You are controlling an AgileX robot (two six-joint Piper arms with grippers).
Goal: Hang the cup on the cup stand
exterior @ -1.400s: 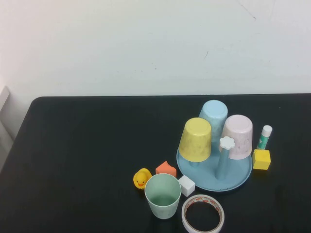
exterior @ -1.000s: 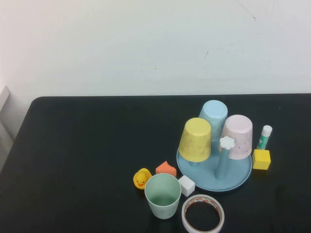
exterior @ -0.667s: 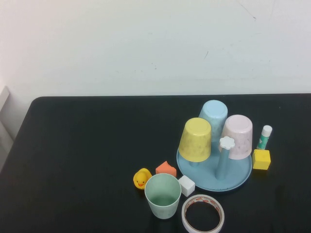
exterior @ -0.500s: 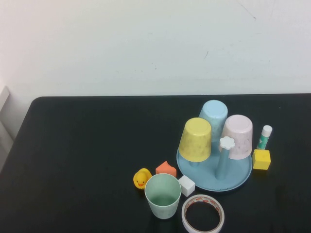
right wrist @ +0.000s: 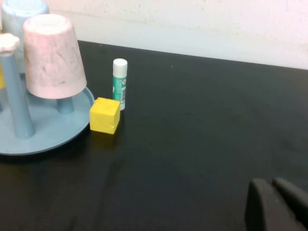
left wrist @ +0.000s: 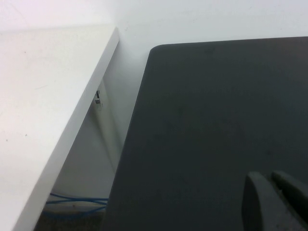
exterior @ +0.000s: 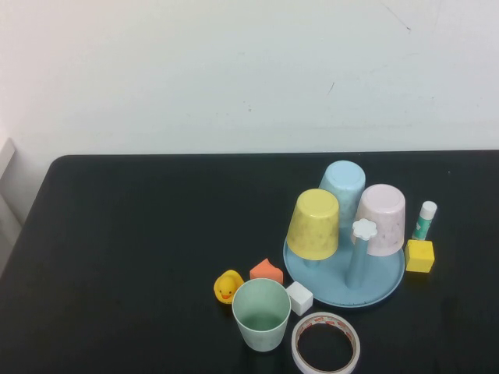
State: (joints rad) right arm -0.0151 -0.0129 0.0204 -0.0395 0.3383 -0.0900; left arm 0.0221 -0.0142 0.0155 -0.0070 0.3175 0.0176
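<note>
high view: the cup [exterior: 261, 314] stands upright, mouth up, at the near edge of the table [exterior: 140, 257], between the rubber duck [exterior: 228, 286] on its left and the tape roll [exterior: 326, 343] on its right, with a white block [exterior: 299, 298] just beside it. the cup stand [exterior: 344, 276] sits just beyond to the right; yellow, blue and pink cups already cover three pegs, and one free peg [exterior: 362, 251] with a flower cap stands at the near right. neither arm shows here. the cup must be turned mouth down and lowered straight over that free peg, probably clearing the pink cup [exterior: 380, 219] beside it.

left wrist view: the left gripper [left wrist: 274, 195] hovers over bare table at the far left, fingers pressed together, holding nothing.

right wrist view: the right gripper [right wrist: 275, 198] is likewise closed and empty, to the right of the stand, the yellow block [right wrist: 105, 115] and the glue stick [right wrist: 119, 83]. it looks the nearer arm; it should open wide before reaching for the cup's wall.
</note>
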